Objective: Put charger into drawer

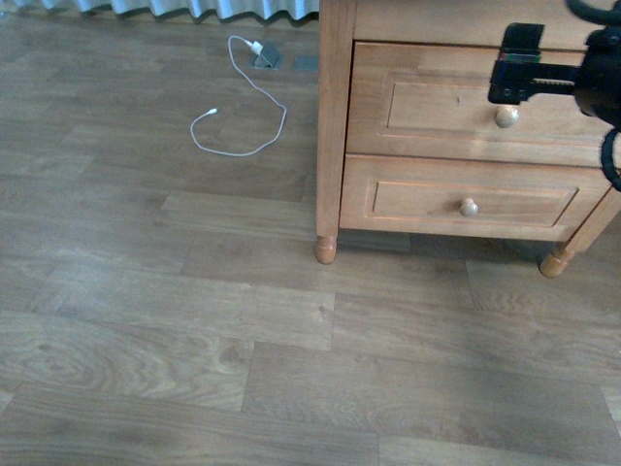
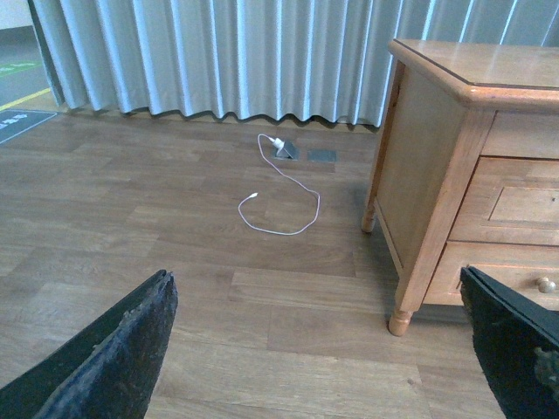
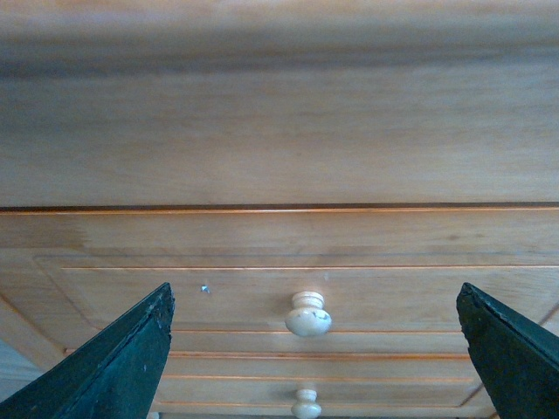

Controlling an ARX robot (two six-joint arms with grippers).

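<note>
The charger is on the floor by the floor socket. The drawer (image 1: 427,102) is the upper one of the light-brown nightstand and is shut, with its round pale knob (image 1: 506,117). My right gripper (image 1: 514,70) is open and empty, close in front of the drawer, just above the knob. In the right wrist view the gripper (image 3: 314,292) has its jaws wide either side of the knob (image 3: 307,316) on the drawer front (image 3: 218,297), not touching it. My left gripper (image 2: 314,275) is open and empty above the floor, left of the nightstand; part of the drawer (image 2: 524,205) shows there.
The charger's long thin white cable with a small white plug (image 1: 254,97) lies on the wooden floor near a floor socket (image 1: 267,58) and grey curtains (image 2: 218,61). The lower drawer (image 1: 417,199) is shut. The nightstand leg (image 1: 326,248) stands at its front left corner.
</note>
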